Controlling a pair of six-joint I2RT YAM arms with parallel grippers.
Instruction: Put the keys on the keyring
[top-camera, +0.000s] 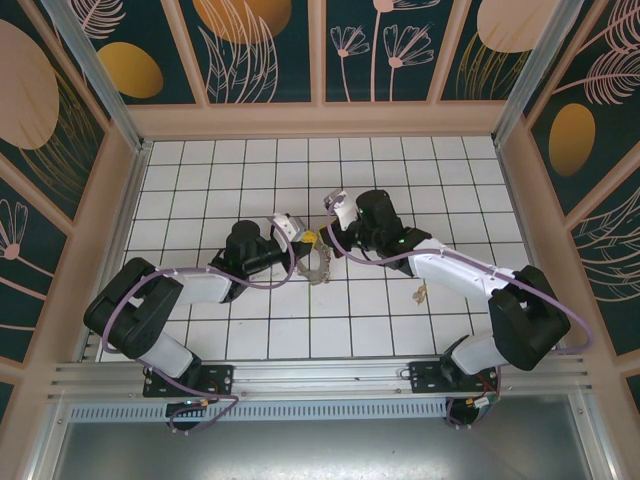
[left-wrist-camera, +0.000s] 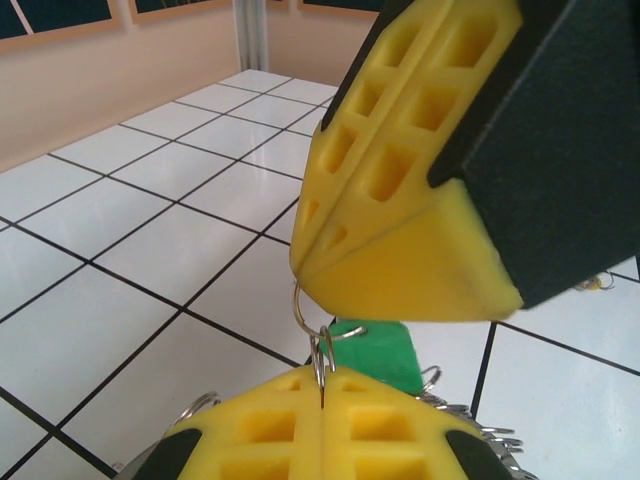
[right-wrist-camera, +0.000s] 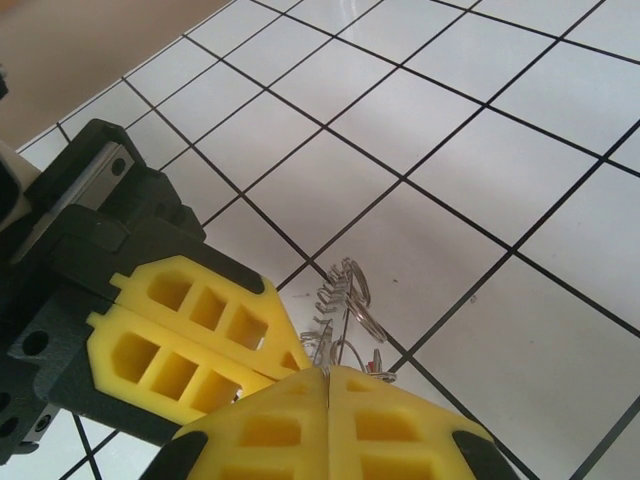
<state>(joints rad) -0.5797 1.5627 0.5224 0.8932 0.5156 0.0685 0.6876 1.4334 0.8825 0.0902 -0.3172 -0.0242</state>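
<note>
Both hands meet tip to tip over mid-desk (top-camera: 250, 180). L hand (left-wrist-camera: 322, 392): jaws fully closed, pads pinched on a thin doubled wire loop that stands upright out of the seam. Looks like part of the keyring (right-wrist-camera: 350, 292), whose toothed fringe pokes out just beside those pads. R hand (right-wrist-camera: 328, 385): closed too, w/ fine wires coming straight out of its seam. In the L wrist view its tip nips a wire that curls down and across toward the green key (left-wrist-camera: 375, 350). Can't say for sure if that wire is hoop or key loop; my read is keyring in both hands.

Green key sits just behind the L pads and under the R tip, touching or nearly touching the bundle. Whether it's threaded on, can't tell.

From above, the ring hangs off the pinch point toward the near edge, between the two wrists, w/ its fringe bunched up.

Now the relation that counts: a loose key (top-camera: 420, 293) lies flat on the desk, well apart from the ring, out to the R, just beside the R forearm. So the R arm is clearly the nearer one, and the L arm would have to cross over. Key's too small to read its long axis.

Judgement: L holds the ring, R would have to let go and swing back toward its own side. Risk: the ring sagging or twisting once one pinch is gone.
</note>
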